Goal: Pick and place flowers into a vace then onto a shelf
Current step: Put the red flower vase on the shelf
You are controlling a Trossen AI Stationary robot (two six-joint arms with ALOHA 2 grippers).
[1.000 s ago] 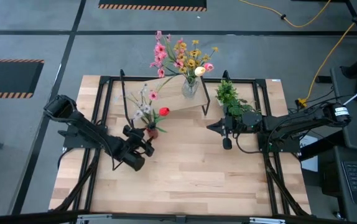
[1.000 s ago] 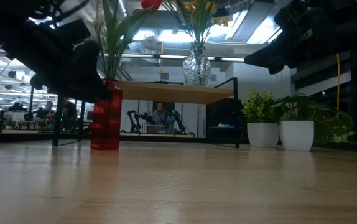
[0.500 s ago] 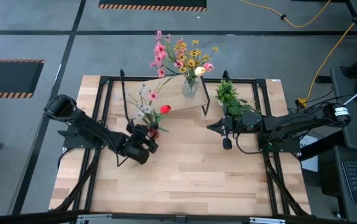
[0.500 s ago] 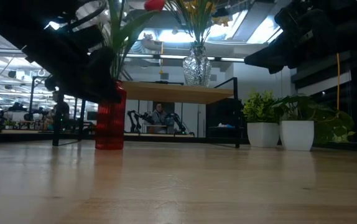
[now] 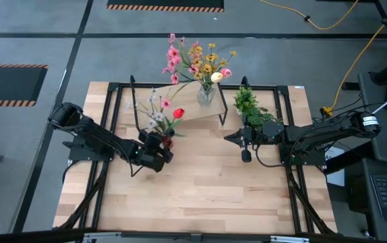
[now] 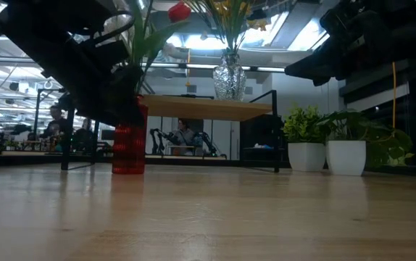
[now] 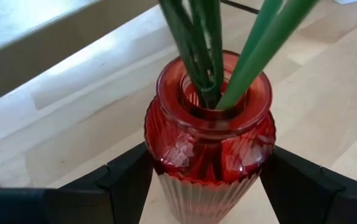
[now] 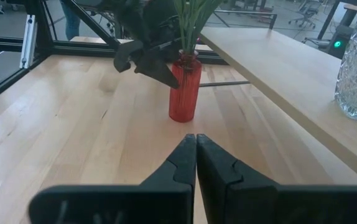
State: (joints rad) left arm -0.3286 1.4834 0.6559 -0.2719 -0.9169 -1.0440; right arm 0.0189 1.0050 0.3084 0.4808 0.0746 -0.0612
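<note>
My left gripper (image 7: 206,186) brackets the red vase (image 7: 208,140) on pale wood tabletop (image 5: 207,182), fingers wide; right gripper (image 8: 195,155) closed, office behind

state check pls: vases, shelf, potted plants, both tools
red vase: upright on the table, stems in it, between the left tool's fingers
left tool: open around the red vase
right tool: shut, empty
clear vase: upright on the shelf, holding flowers
shelf: standing on the table
potted plants: upright
</note>
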